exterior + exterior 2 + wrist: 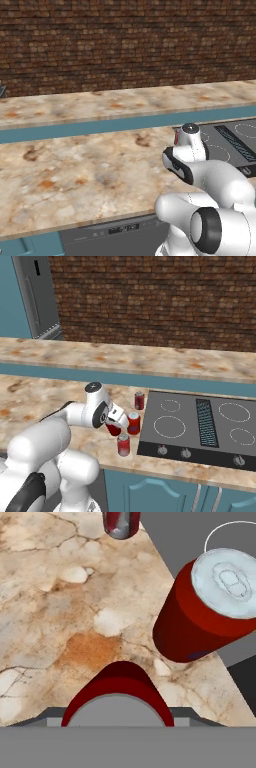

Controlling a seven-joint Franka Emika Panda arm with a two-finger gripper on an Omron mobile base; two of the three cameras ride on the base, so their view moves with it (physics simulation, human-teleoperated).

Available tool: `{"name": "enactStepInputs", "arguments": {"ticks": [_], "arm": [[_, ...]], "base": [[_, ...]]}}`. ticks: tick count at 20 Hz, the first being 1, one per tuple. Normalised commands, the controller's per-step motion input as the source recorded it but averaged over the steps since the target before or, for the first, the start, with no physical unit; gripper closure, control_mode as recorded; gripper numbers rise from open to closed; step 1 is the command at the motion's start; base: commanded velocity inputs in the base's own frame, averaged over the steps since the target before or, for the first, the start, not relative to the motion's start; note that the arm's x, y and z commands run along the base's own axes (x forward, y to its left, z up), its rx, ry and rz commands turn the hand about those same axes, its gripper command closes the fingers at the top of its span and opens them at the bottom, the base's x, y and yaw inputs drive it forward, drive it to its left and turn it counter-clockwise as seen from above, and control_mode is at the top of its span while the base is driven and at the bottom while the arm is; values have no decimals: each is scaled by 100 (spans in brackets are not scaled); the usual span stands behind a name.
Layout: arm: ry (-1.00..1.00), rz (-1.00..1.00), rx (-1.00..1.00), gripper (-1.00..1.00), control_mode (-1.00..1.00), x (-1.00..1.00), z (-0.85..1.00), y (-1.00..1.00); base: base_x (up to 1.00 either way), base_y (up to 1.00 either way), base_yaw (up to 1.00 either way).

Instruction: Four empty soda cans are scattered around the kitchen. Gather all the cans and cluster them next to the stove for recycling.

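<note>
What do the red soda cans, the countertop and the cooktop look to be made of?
Small red cylindrical soda cans: probably painted metal, given the bare silver lid.
Beige marbled countertop: looks like polished stone, veined and mottled; could be laminate.
Flat black cooktop: seemingly smooth glass with white printed burner rings.

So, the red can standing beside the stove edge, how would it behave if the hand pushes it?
The can is upright, tall and narrow, so a high push would probably tip it. Its round body would then likely roll on the flat counter. The smooth wall may slip against the hand.
</note>
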Motion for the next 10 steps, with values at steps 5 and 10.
{"name": "enactStepInputs", "arguments": {"ticks": [5, 10], "arm": [[0, -1, 0, 100, -100, 2, -19, -2], [6, -3, 0, 100, -100, 0, -42, 0]], "base": [[0, 0, 0], [0, 0, 0]]}}
